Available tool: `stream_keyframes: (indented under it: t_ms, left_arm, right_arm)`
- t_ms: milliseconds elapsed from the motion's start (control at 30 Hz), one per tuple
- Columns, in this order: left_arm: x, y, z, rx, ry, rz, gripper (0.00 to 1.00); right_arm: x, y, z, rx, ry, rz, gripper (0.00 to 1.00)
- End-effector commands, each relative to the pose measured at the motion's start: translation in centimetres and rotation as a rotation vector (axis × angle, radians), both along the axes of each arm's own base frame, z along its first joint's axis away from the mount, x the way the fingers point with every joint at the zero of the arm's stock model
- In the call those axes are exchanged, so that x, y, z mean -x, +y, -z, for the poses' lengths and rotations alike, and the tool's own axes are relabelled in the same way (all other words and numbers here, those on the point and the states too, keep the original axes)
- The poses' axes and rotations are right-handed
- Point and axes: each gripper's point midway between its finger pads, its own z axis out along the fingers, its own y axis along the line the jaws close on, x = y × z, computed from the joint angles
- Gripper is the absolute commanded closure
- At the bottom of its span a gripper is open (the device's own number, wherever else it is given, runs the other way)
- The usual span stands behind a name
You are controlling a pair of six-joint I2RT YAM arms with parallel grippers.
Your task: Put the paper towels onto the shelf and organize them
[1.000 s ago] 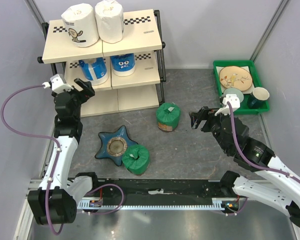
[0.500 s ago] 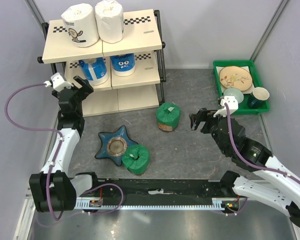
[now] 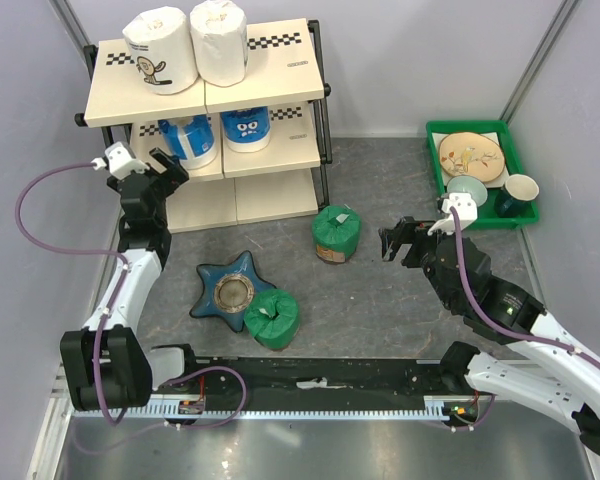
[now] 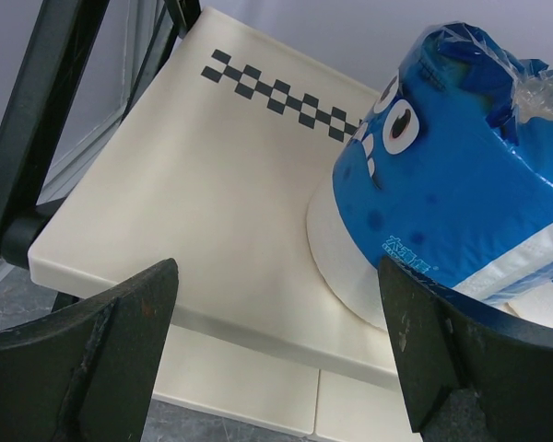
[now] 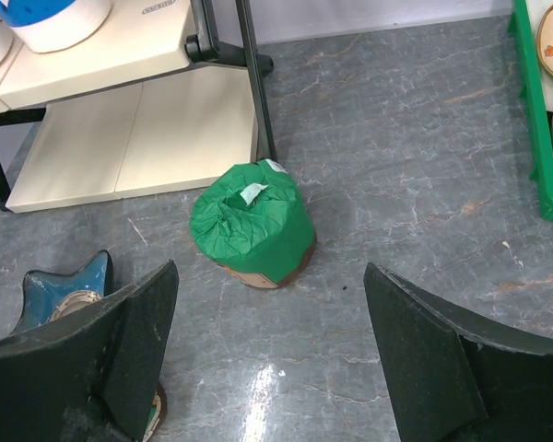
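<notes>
Grey tabletop — only the overhead view shows the printed white roll; left gripper, right gripper both gape empty.

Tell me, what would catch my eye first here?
The shelf at far left stands out, with two white rolls on top and two blue rolls on the middle tier. Then, on the grey table, a green roll before the shelf and another green roll beside a blue star-shaped dish.

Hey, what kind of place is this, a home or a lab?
Probably a robot test cell: plain partition walls box in the table, arms are bolted to a rail, and a shelf holds paper towels.
</notes>
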Motion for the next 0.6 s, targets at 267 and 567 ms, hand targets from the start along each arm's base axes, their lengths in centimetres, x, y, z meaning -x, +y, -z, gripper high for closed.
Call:
stream_keyframes:
  t_ms: [267,567]
  left_arm:
    - [-2.1,-1.0,-3.5,0.029,-0.101,0.052,0.04]
    - [-2.5,-2.4,-3.4,0.022,-0.099,0.098,0.04]
  right_arm:
    - [0.0,-0.6,0.0,-0.005,-0.009,0.026,0.09]
    - [-0.1,-0.7,0.4,0.006,-0.004,0.033,0.09]
